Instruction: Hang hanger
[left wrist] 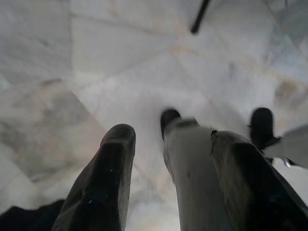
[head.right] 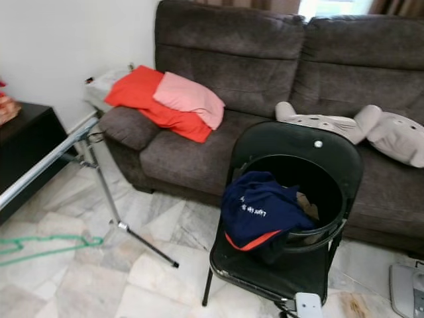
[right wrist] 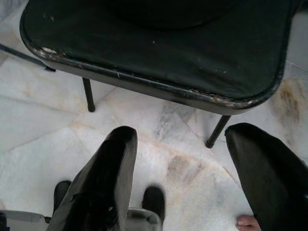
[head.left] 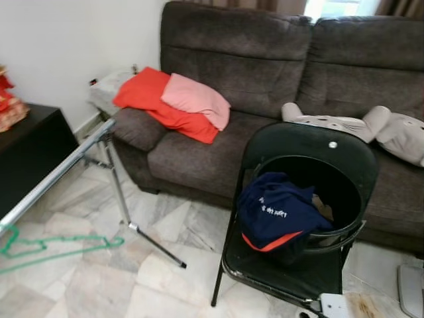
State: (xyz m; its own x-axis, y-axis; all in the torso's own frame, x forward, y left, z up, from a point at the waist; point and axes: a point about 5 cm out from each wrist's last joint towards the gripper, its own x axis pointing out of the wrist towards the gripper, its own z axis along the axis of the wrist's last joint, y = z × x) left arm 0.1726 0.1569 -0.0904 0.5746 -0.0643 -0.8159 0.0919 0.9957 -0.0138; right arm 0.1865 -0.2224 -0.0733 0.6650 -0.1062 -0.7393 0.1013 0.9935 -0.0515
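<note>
At the far left a dark cabinet [head.left: 30,149] stands against the white wall with something red and gold on its top edge. In front of it a silver rail of a clothes rack [head.left: 56,173] slants across the view, carried on a thin metal leg [head.left: 142,232] that splays out over the marble floor [head.left: 93,285]. The green hanger [head.left: 40,248] hangs above that floor from the rail, by its hook. Behind, a dark brown sofa [head.left: 265,59] runs along the wall; a red cloth [head.left: 149,99] with a pink pillow [head.left: 197,99] on top drapes over its left armrest, and pale plush toys [head.left: 371,129] rest on the seat further right. In front of the sofa stands a black folding chair [head.left: 301,156] holding a black basket [head.left: 344,225], over whose rim a navy garment [head.left: 275,212] with a red-orange edge hangs. In the left wrist view the left gripper [left wrist: 168,185] points down at the marble, jaws spread apart and holding nothing, with the robot's own grey leg and black feet below. In the right wrist view the right gripper [right wrist: 192,183] hangs with jaws wide and empty above the floor just before the chair's worn front edge, and a person's bare toe [right wrist: 248,223] shows at the picture's edge.
</note>
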